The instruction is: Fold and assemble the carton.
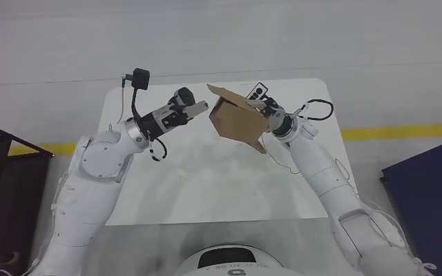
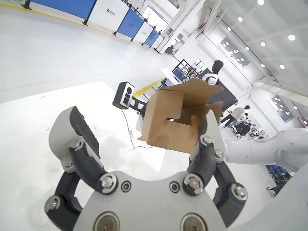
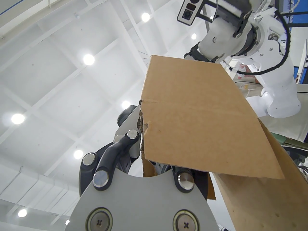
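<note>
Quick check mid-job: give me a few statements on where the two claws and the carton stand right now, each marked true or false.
1. The right claw grips the carton. True.
2. The left claw is shut on the carton. False: it is open, next to the carton and not gripping it.
3. The carton lies flat on the table. False: it is held up off the table as a partly formed box.
4. A flap of the carton sticks out unfolded. True.
</note>
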Robot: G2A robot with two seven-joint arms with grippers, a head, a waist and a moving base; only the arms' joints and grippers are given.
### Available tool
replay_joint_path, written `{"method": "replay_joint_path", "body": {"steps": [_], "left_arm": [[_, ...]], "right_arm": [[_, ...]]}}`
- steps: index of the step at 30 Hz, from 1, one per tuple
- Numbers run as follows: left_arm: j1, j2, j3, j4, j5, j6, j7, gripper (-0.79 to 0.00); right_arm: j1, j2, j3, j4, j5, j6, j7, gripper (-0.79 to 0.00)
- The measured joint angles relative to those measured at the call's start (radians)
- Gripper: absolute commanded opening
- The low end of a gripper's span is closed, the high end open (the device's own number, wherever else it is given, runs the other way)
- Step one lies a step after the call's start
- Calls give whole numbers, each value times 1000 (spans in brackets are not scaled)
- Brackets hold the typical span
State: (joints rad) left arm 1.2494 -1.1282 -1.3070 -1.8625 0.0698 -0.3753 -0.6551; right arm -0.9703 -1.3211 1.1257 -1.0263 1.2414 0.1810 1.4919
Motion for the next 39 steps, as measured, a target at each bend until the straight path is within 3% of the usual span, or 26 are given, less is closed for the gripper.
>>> {"method": "replay_joint_path", "body": {"steps": [8, 14, 21, 30, 39], "left_arm": [[38, 6, -8, -107, 30, -5, -6, 0], [-10, 2, 42, -87, 245, 15, 37, 0], [-64, -8, 118, -29, 334, 39, 69, 0], [-103, -16, 149, -3, 296, 40, 81, 0], [-69, -7, 83, -14, 211, 29, 71, 0]], "right_arm": [[-1, -2, 2, 2, -4, 5, 5, -785], [-1, -2, 9, 4, -7, 7, 11, -785], [-9, 2, 29, -6, -10, 5, 13, -785], [-17, 3, 38, -22, -14, 8, 8, -785], [-15, 0, 35, -20, -14, 7, 2, -785]]}}
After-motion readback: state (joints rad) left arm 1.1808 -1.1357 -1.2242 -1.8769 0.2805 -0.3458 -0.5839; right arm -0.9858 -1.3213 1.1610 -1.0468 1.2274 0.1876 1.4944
